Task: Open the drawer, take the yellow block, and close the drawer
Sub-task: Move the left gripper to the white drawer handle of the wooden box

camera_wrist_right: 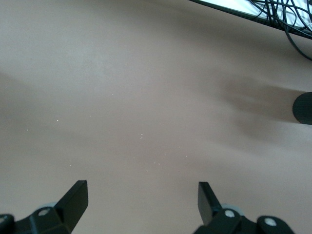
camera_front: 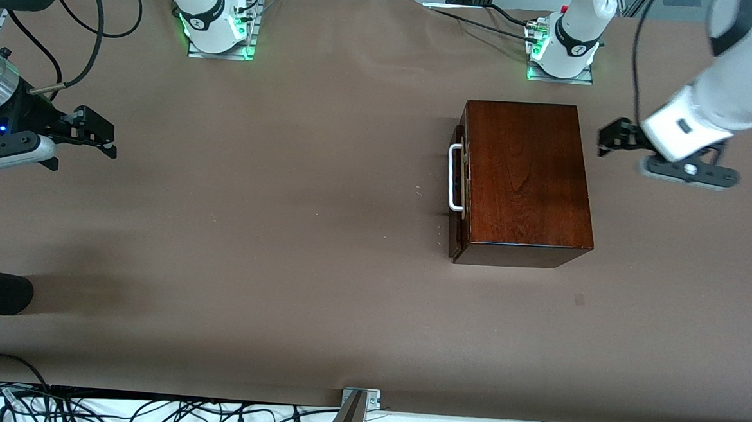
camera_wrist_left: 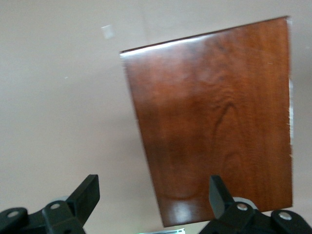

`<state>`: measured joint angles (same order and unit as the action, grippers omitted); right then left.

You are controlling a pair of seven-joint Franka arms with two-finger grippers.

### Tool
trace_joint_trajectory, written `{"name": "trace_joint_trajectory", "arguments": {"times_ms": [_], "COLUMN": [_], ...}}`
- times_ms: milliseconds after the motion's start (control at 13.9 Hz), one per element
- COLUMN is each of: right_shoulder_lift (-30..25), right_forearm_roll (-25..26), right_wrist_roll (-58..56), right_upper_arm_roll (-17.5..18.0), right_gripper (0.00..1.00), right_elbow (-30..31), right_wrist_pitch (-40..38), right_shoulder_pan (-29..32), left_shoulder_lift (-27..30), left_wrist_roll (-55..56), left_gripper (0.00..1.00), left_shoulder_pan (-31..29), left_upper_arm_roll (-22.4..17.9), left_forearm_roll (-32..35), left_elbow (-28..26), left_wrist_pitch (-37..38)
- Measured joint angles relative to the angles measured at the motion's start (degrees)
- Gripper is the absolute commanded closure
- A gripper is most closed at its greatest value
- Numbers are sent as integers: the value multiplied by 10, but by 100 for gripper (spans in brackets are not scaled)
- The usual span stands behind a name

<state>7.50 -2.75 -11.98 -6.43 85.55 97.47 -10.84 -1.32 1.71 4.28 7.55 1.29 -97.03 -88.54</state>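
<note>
Front view: a dark reddish-brown polished wooden box (camera_front: pixel 525 180) sits on the brown counter (camera_front: pixel 272 231), toward the left arm's end. Its drawer (camera_front: pixel 458 193) is shut, the white U-shaped bar handle (camera_front: pixel 455 177) at the box's 9 o'clock side. The left gripper (camera_front: pixel 611 140) hangs just off the box's 3 o'clock edge. The right gripper (camera_front: pixel 90 135) waits at the right arm's end of the counter.

Left wrist view: the left gripper's black fingers (camera_wrist_left: pixel 85 195) are spread wide, holding nothing, above the box top.

Right wrist view: the right gripper's fingers (camera_wrist_right: pixel 73 197) are spread wide, empty, over bare counter.

No yellow block shows.
</note>
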Motion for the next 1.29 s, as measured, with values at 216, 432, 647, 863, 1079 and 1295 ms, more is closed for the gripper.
{"name": "trace_joint_trajectory", "arguments": {"times_ms": [216, 432, 647, 863, 1079, 1295], "right_shoulder_lift": [0, 0, 0, 0, 0, 0], "right_forearm_roll": [0, 0, 0, 0, 0, 0], "right_wrist_roll": [0, 0, 0, 0, 0, 0], "right_upper_arm_roll": [0, 0, 0, 0, 0, 0], "right_gripper": [0, 0, 0, 0, 0, 0], "right_elbow": [0, 0, 0, 0, 0, 0], "right_wrist_pitch": [0, 0, 0, 0, -3, -13], "right_shoulder_pan": [0, 0, 0, 0, 0, 0], "left_shoulder_lift": [-13, -53, -106, -149, -178, -198], "left_wrist_roll": [77, 194, 297, 378, 407, 419], "left_gripper": [0, 0, 0, 0, 0, 0], "left_shoulder_pan": [5, 7, 29, 79, 106, 107], "left_upper_arm_roll": [63, 146, 191, 192, 193, 192], "left_forearm_roll": [0, 0, 13, 57, 73, 78], "left_elbow": [0, 0, 0, 0, -1, -1], "left_wrist_pitch": [-11, -54, -112, -151, -160, -170]}}
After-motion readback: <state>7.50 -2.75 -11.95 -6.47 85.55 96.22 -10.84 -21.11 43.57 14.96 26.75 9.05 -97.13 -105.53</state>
